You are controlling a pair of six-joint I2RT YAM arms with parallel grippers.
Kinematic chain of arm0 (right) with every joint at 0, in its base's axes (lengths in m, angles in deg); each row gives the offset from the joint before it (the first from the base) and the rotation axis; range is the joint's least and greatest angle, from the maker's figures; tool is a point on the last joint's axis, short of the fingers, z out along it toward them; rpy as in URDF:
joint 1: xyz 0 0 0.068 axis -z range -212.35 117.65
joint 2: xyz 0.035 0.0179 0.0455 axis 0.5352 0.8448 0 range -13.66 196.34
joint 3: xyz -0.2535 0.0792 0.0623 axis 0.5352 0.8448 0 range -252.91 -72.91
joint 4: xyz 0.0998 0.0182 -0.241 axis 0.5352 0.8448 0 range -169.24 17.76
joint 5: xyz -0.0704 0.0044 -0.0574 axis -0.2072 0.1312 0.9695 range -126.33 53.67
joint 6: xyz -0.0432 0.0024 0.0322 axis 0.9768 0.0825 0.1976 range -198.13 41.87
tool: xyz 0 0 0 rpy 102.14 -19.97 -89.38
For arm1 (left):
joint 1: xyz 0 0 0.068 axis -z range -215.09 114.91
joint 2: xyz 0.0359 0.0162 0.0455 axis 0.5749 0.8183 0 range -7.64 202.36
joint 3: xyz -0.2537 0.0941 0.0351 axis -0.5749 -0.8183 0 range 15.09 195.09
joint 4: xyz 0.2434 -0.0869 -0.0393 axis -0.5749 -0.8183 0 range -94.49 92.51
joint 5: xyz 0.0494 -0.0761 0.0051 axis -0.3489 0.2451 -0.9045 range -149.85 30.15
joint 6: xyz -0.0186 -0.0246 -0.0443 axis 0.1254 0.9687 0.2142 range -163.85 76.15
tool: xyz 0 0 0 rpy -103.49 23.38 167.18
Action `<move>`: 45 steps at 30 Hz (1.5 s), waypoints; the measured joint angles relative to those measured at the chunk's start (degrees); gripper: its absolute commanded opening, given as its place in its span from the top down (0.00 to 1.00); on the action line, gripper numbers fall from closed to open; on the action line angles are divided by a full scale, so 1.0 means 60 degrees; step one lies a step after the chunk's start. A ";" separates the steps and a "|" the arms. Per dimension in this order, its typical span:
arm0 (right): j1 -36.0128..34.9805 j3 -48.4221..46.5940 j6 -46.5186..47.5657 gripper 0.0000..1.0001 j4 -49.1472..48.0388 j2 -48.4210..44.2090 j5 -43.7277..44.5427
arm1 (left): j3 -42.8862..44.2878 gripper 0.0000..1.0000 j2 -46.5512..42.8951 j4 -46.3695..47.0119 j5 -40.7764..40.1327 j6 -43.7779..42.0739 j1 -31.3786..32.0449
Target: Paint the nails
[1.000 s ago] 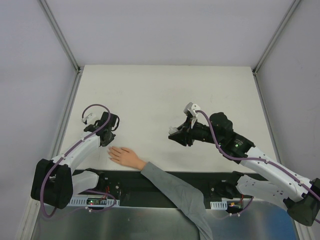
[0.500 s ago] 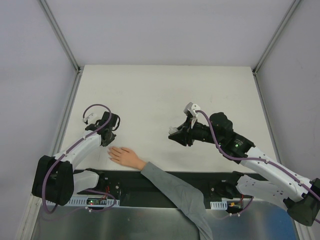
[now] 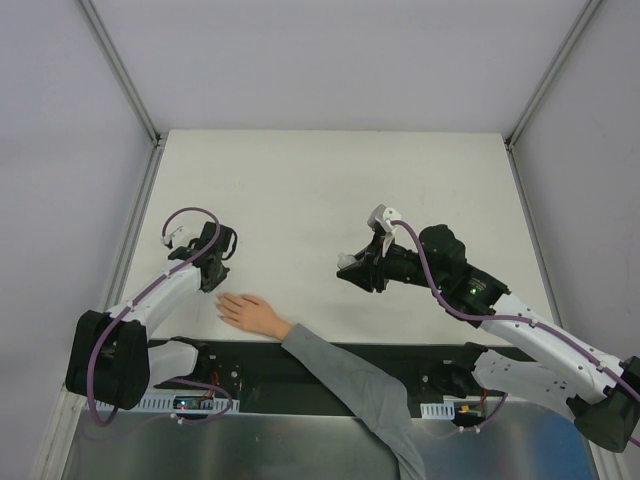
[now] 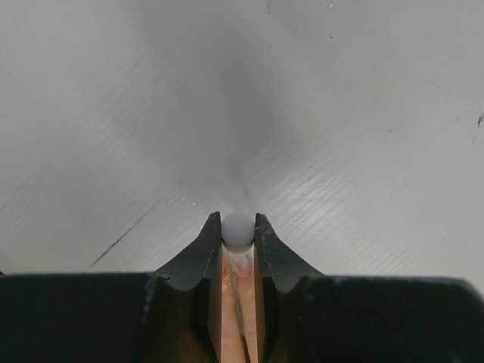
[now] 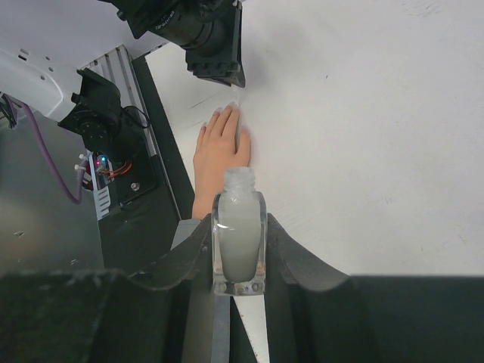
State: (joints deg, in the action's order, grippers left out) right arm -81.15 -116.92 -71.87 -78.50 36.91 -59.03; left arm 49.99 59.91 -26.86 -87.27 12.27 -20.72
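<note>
The left tool (image 3: 212, 265) pinches a small rounded whitish cap (image 4: 238, 226) just beyond the fingertips of the pale hand (image 3: 250, 312). The hand lies flat by the near edge of the worktop (image 3: 320, 180), and its skin-coloured nails (image 5: 229, 113) barely show. Well apart, the right tool (image 3: 355, 268) grips a squarish clear glass bottle (image 5: 239, 242), uncapped. Matte white worktop stretches wide beyond both.

Hand (image 3: 250, 313) lies on the table (image 3: 330, 180), left claw (image 3: 214, 283) just beyond it (right claw (image 3: 350, 270) well right).
</note>
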 measured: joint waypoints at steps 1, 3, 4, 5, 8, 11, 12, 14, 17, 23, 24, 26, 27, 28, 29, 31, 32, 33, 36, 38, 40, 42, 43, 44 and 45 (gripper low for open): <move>0.0000 0.0000 0.0000 1.00 0.0000 0.0000 0.0000 | 0.0000 1.00 0.0000 0.0000 0.0004 0.0000 -0.0029; 0.0000 0.0000 0.0000 1.00 0.0000 0.0000 0.0000 | 0.0000 1.00 0.0000 -0.0004 0.0004 0.0000 -0.0036; 0.0000 0.0000 0.0000 1.00 0.0000 0.0000 0.0000 | 0.0000 1.00 0.0000 0.0000 0.0004 -0.0004 -0.0036; 0.0000 0.0000 0.0000 1.00 0.0000 0.0000 0.0000 | 0.0000 1.00 0.0000 0.0000 0.0018 -0.0004 -0.0036; 0.0000 0.0000 0.0000 1.00 0.0000 0.0000 0.0000 | 0.0000 1.00 -0.0015 0.0000 0.0131 -0.0015 -0.0036; 0.0000 0.0000 0.0000 1.00 0.0000 0.0000 -0.0004 | -0.0011 1.00 -0.0178 0.0000 0.0342 -0.0011 -0.0036; 0.0000 0.0000 0.0000 1.00 0.0000 0.0000 -0.0004 | -0.0025 1.00 -0.0299 0.0000 0.0393 -0.0015 -0.0036; 0.0000 0.0000 0.0000 1.00 -0.0004 0.0000 -0.0004 | -0.0047 1.00 -0.0554 -0.0004 0.0484 -0.0015 -0.0036; 0.0000 0.0000 0.0000 1.00 -0.0004 0.0000 -0.0004 | -0.0080 1.00 -0.0721 0.0004 0.0499 -0.0011 -0.0036; 0.0000 0.0000 0.0000 1.00 0.0000 0.0000 -0.0004 | -0.0127 1.00 -0.0616 0.0000 0.0503 0.0000 -0.0036; 0.0000 0.0000 0.0000 1.00 0.0000 0.0000 -0.0004 | -0.0127 1.00 -0.0572 -0.0007 0.0503 0.0000 -0.0036; 0.0000 0.0000 0.0000 1.00 -0.0004 0.0000 -0.0004 | -0.0127 1.00 -0.0488 -0.0007 0.0495 0.0004 -0.0036; 0.0000 0.0000 0.0000 1.00 0.0000 0.0000 -0.0004 | -0.0127 1.00 -0.0433 -0.0007 0.0495 0.0007 -0.0036; 0.0000 0.0000 0.0000 1.00 0.0000 0.0000 -0.0004 | -0.0127 1.00 -0.0382 -0.0015 0.0492 0.0011 -0.0036; 0.0000 0.0000 0.0000 1.00 0.0000 0.0000 -0.0004 | -0.0127 1.00 -0.0328 -0.0018 0.0492 0.0025 -0.0036; 0.0000 0.0000 0.0000 1.00 0.0000 0.0000 -0.0004 | -0.0124 1.00 -0.0208 -0.0044 0.0488 0.0047 -0.0036; 0.0000 0.0000 0.0000 1.00 -0.0004 0.0000 -0.0004 | -0.0124 1.00 -0.0149 -0.0069 0.0488 0.0055 -0.0036; 0.0000 0.0000 0.0000 1.00 -0.0004 0.0000 -0.0004 | -0.0120 1.00 -0.0109 -0.0087 0.0488 0.0066 -0.0036; 0.0000 0.0000 0.0000 1.00 -0.0004 0.0000 0.0000 | -0.0095 1.00 -0.0044 -0.0109 0.0477 0.0087 -0.0036; 0.0000 0.0000 0.0000 1.00 0.0000 0.0000 -0.0004 | -0.0069 1.00 -0.0044 -0.0164 0.0459 0.0135 -0.0036; 0.0000 0.0000 0.0000 1.00 0.0000 0.0000 0.0000 | -0.0055 1.00 -0.0036 -0.0200 0.0452 0.0186 -0.0036; 0.0000 0.0000 0.0000 1.00 -0.0004 0.0000 0.0000 | -0.0036 1.00 0.0000 -0.0237 0.0448 0.0233 -0.0036; 0.0000 0.0000 0.0000 1.00 -0.0004 0.0000 -0.0004 | -0.0018 1.00 0.0029 -0.0251 0.0444 0.0248 -0.0036; 0.0000 0.0000 0.0000 1.00 0.0000 0.0000 0.0000 | 0.0004 1.00 0.0062 -0.0262 0.0441 0.0255 -0.0036; 0.0000 0.0000 0.0000 1.00 0.0000 0.0000 0.0000 | 0.0022 1.00 0.0095 -0.0266 0.0437 0.0255 -0.0036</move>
State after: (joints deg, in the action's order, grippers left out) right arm -81.15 -116.92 -71.87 -78.50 36.91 -59.03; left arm 50.12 60.48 -28.45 -84.65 13.80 -20.94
